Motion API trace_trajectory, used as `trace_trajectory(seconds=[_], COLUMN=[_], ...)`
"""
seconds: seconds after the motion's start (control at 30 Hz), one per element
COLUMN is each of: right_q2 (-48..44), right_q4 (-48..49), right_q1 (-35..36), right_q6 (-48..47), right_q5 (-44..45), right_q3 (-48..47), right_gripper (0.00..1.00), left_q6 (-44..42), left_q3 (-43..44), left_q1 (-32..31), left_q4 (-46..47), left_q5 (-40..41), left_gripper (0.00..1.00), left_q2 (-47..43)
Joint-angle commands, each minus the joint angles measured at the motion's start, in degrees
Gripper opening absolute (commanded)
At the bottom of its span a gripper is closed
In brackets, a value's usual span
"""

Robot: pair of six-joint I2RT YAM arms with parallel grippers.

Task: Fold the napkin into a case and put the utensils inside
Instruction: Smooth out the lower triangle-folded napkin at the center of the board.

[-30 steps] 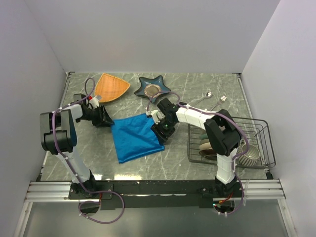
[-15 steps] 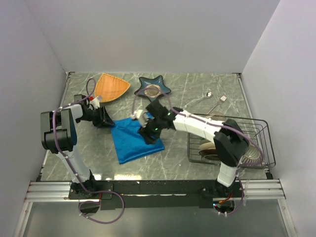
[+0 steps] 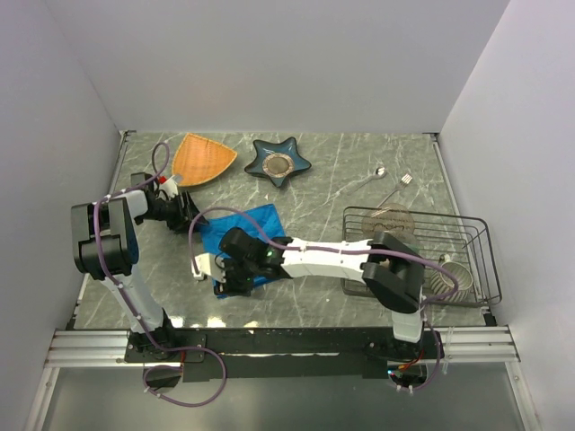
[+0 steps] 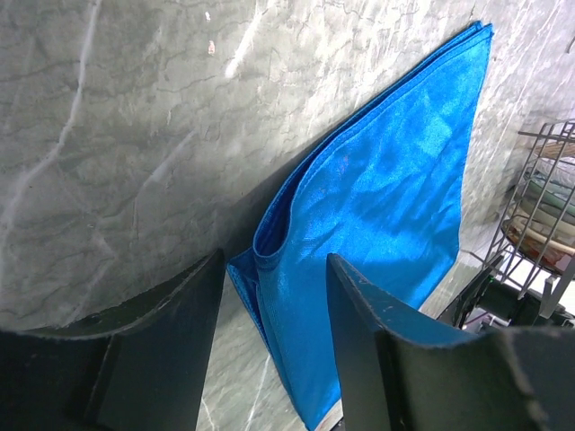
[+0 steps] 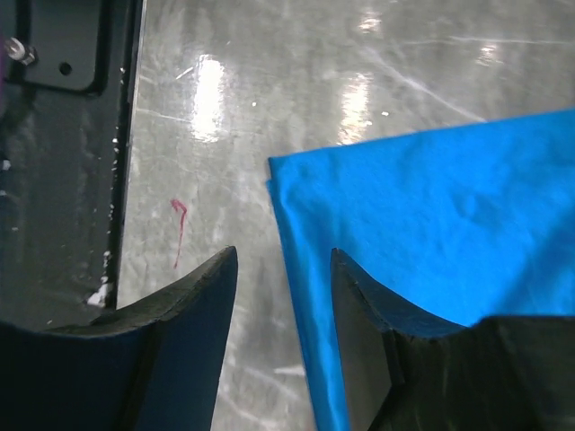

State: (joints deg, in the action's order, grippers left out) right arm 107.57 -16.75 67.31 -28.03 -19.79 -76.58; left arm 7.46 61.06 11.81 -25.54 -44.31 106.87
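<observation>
The bright blue shiny cloth napkin [image 3: 252, 220] lies left of centre, folded double only. The left gripper [image 4: 274, 269] straddles one of its corners and the right gripper [image 5: 283, 260] is above another, released. The silver metal spoon [image 3: 368, 178] and fork [image 3: 398, 187] lie far right, unplaced.

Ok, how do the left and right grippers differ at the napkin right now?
The left gripper straddles the far left corner of the napkin, where folded layers gape; the right gripper is over the near left corner, where the cloth lies flat. The left arm is folded close to its base; the right arm stretches across the table. Both have jaws apart, only the left with a cloth edge in the gap, neither clamped.
</observation>
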Motion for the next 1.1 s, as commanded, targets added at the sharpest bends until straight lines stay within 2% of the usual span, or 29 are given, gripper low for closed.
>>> trace_trajectory(seconds=[0.0,0.57,0.87,0.97,1.0,1.03,1.07], right_q2=[1.9,6.7,6.5,6.3,6.4,6.3,6.2], right_q4=[4.6,6.7,6.6,6.8,6.7,6.7,6.9], right_q1=[1.2,1.9,1.9,1.9,1.9,1.9,1.9], right_q6=[-3.2,-7.6,-9.5,-9.7,-9.7,-9.4,-9.2], right_q5=[3.5,6.6,6.3,6.1,6.0,5.6,5.6], right_q3=[-1.8,0.8,2.1,2.4,2.3,2.1,2.0], right_gripper=[0.53,0.49,0.29,0.17,0.07,0.02,0.0], left_q6=[-0.3,-0.3,2.6,3.7,4.0,4.3,4.5], left_q3=[-1.2,-0.7,-1.6,-1.9,-2.1,-2.3,-2.6], left_q1=[0.4,0.8,2.4,3.8,4.6,4.9,5.2], left_q4=[0.1,0.1,1.5,1.8,1.7,1.6,1.5], left_q5=[1.1,0.3,-3.4,-5.0,-5.3,-5.8,-5.9], left_gripper=[0.56,0.59,0.63,0.64,0.64,0.64,0.64], left_q2=[-0.4,1.0,0.9,0.0,-0.3,-0.8,-1.9])
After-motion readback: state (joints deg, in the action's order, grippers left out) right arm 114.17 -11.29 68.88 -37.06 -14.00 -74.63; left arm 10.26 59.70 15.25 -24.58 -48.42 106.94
